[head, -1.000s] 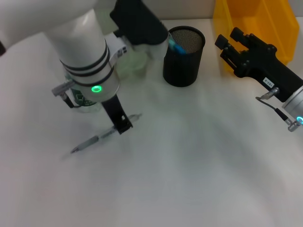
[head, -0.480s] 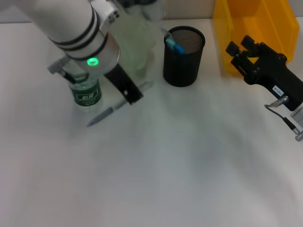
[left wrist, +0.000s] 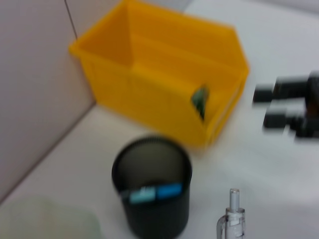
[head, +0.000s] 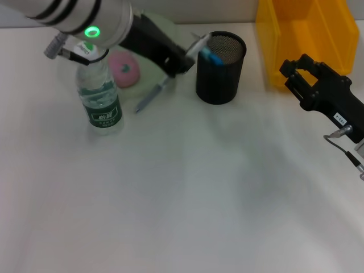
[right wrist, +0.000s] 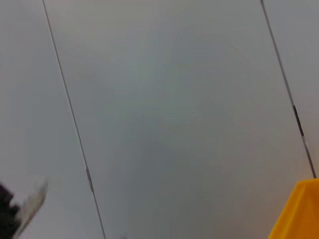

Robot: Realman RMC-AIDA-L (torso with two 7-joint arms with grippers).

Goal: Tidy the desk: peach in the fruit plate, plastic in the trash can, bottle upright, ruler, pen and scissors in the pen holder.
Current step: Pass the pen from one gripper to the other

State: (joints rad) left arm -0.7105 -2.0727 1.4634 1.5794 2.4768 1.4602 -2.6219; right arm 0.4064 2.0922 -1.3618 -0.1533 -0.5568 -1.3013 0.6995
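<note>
White desk under me, my left gripper (head: 177, 61) pinches the pen (head: 165, 84) slantwise in the air just beside the black pen holder (head: 220, 67), so next I tip it upright over the rim, while my right gripper (head: 301, 77) idles by the yellow bin (head: 301, 34), fingers spread.
</note>
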